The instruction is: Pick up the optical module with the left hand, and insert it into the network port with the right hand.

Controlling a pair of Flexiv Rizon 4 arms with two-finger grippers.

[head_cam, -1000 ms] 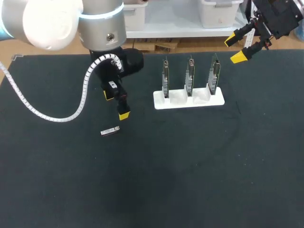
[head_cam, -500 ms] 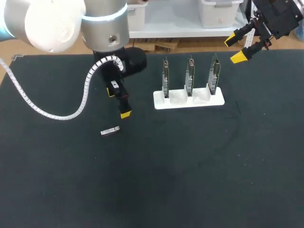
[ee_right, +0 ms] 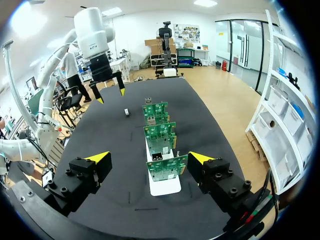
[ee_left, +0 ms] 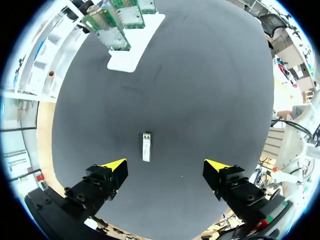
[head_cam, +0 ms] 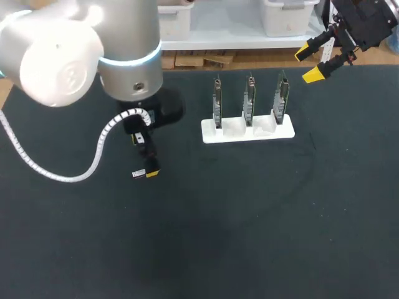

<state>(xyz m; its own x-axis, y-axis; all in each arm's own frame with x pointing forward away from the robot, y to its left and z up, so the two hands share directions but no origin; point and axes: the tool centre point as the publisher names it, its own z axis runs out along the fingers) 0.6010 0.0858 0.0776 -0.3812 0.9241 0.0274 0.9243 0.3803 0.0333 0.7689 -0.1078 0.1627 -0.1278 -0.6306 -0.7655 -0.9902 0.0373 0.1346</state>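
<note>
Lying flat on the black table (head_cam: 262, 224), the optical module (ee_left: 146, 146) is seen between the widely spread yellow fingertips of the left gripper (ee_left: 165, 165), which is held over it with nothing grasped and neither finger touching it. The right gripper (head_cam: 308, 63) is held near the table's far right edge, its fingers parted and empty. Three upright circuit cards (head_cam: 250, 96) are set in a white stand (head_cam: 249, 132), well apart from the module.

The optical module (ee_left: 146, 146) lies on the table (ee_left: 200, 75) just ahead of the wide-open hand (ee_left: 166, 164).
</note>
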